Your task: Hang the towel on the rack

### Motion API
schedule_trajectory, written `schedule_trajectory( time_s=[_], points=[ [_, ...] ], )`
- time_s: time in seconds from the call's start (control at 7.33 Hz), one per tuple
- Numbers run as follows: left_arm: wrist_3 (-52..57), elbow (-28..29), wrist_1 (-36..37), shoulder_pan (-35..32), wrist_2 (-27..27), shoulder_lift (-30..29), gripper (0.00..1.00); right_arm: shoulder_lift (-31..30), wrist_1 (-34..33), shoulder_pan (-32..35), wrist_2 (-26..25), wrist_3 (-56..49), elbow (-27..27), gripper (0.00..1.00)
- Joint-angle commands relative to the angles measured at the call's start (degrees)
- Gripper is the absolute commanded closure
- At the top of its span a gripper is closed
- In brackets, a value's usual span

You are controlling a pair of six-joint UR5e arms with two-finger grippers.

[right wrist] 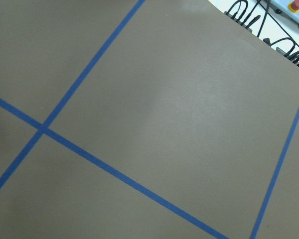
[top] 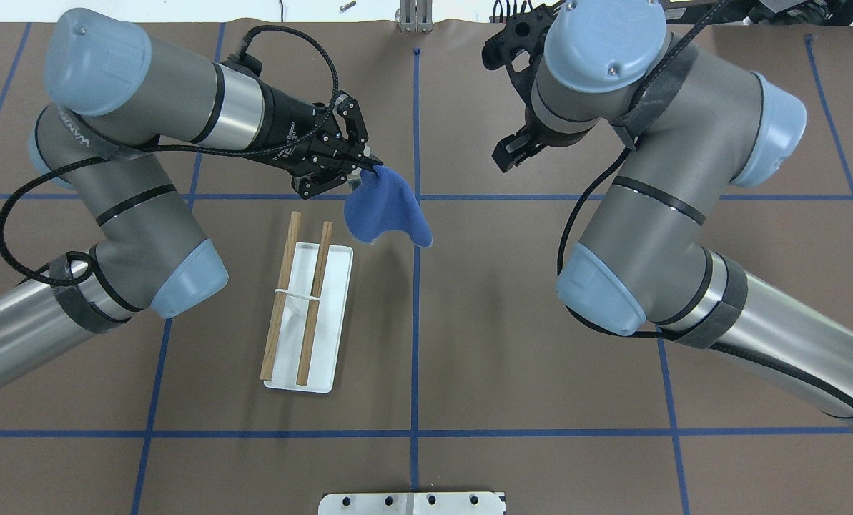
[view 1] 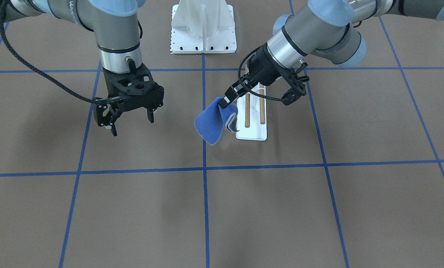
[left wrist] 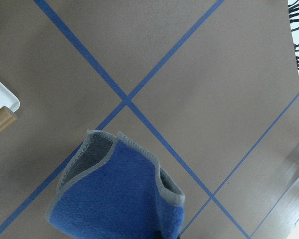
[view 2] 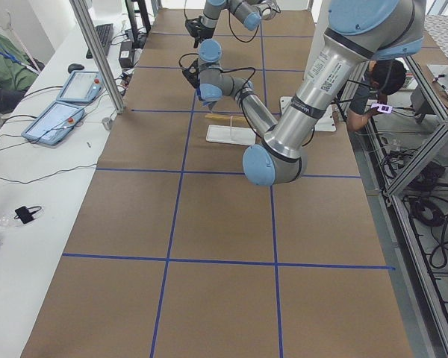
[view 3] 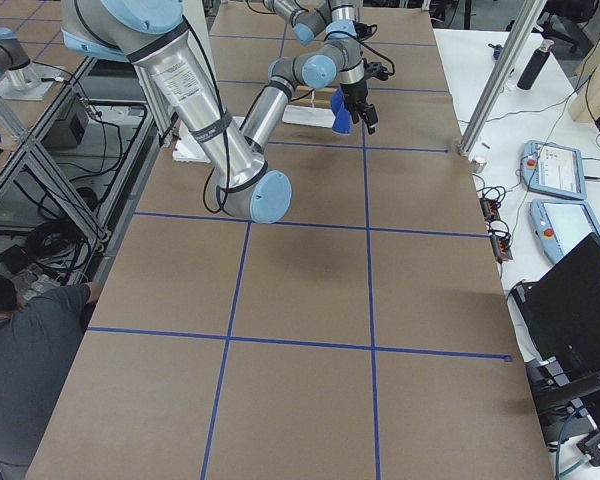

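My left gripper is shut on one edge of the royal-blue towel, which hangs folded and limp in the air. In the overhead view the left gripper holds the towel just beyond the far end of the rack, toward the table's middle and apart from the bars. The rack is a white base plate with two parallel wooden dowels. The left wrist view shows the towel and the rack's corner. My right gripper is open and empty, hovering well away on the other side.
The white bolted robot pedestal stands at the robot's side of the table, behind the rack. The brown table cover carries a grid of blue tape lines. Operator desks with tablets lie beyond the table's far edge.
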Motion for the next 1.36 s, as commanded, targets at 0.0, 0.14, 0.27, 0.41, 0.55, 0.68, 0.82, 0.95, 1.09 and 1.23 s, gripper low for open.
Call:
schedule_trajectory(
  time_s=[0.0,0.14,0.27,0.41,0.55,0.68,0.82,0.95,1.09,1.23],
  points=[
    [0.45,-5.32,0.01,3.29,0.11,3.50,1.00,-0.39,-0.01,4.99,6.31,-0.30,-4.37,0.01],
    [0.45,-6.40,0.01,5.14,0.02,5.00,1.00,-0.39,0.08,8.07,11.40,-1.34,-8.05,0.01],
    [0.45,-6.67,0.01,6.72,-0.16,5.62,1.00,-0.39,1.30,12.37,16.32,-7.45,-12.44,0.00],
    [0.45,-7.45,0.01,6.74,-0.42,7.54,1.00,-0.56,2.70,17.54,23.07,-13.34,-17.88,0.00],
    [0.54,-8.24,0.01,5.70,-1.73,8.96,1.00,-0.56,3.24,20.64,24.62,-19.22,-21.24,0.00],
    [0.54,-8.60,0.01,2.64,-4.87,10.10,1.00,-1.43,3.16,23.54,25.42,-24.59,-22.75,0.00],
    [1.58,-8.60,0.01,0.00,-7.51,11.42,1.00,-3.36,3.16,25.83,25.60,-30.04,-22.94,0.00],
    [5.07,-9.13,0.01,-1.16,-8.67,14.82,1.00,-5.12,3.16,27.77,25.60,-34.10,-22.94,0.00],
    [7.81,-9.48,0.01,-1.17,-8.68,17.64,1.00,-7.14,2.98,29.53,25.60,-37.62,-22.94,0.00],
    [8.44,-9.57,0.01,-1.26,-8.68,18.89,1.00,-8.90,2.81,31.46,25.69,-41.39,-22.94,0.00]
  ],
)
